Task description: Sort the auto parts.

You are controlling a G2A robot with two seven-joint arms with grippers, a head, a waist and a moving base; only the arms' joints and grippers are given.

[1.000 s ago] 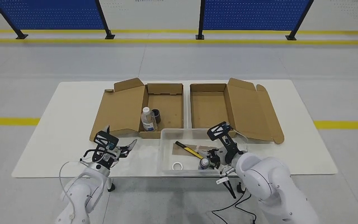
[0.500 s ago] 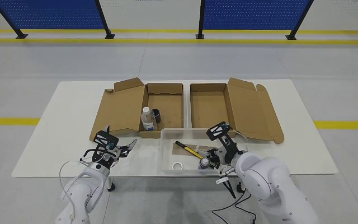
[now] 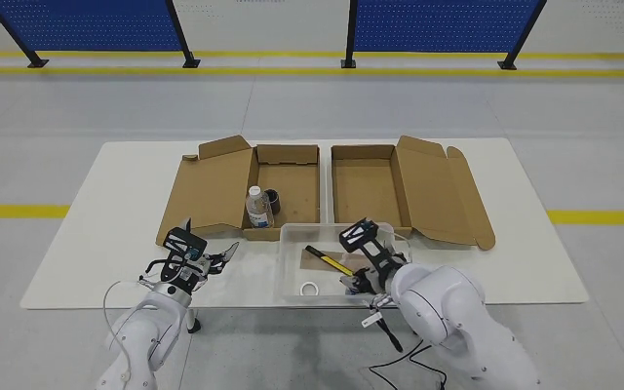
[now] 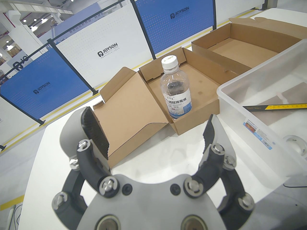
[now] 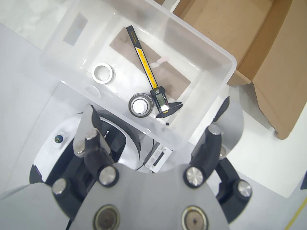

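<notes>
White desk (image 3: pixel 107 195) on a grey floor (image 3: pixel 292 107), with yellow floor lines (image 3: pixel 292 71) and blue partition panels (image 3: pixel 93 24) behind it. Two open cardboard boxes sit side by side at mid-desk. The left box (image 3: pixel 297 190) holds an upright clear bottle (image 4: pixel 176 94) with a white cap and a small dark cylinder (image 3: pixel 273 202) just beside it; the right box (image 3: pixel 363 190) shows a bare floor. A clear plastic bin (image 5: pixel 215 53) at the near edge contains a digital caliper (image 5: pixel 145 63), a metal ring (image 5: pixel 103 73) and a round can (image 5: pixel 140 105) standing touching the caliper head. Left hand (image 4: pixel 151 130) is released, fingers spread, above the desk near the left box. Right hand (image 5: pixel 157 111) is released above the bin. Compared with one second ago, the right hand has shifted from the bin's right end towards its middle; the left hand is unchanged.
</notes>
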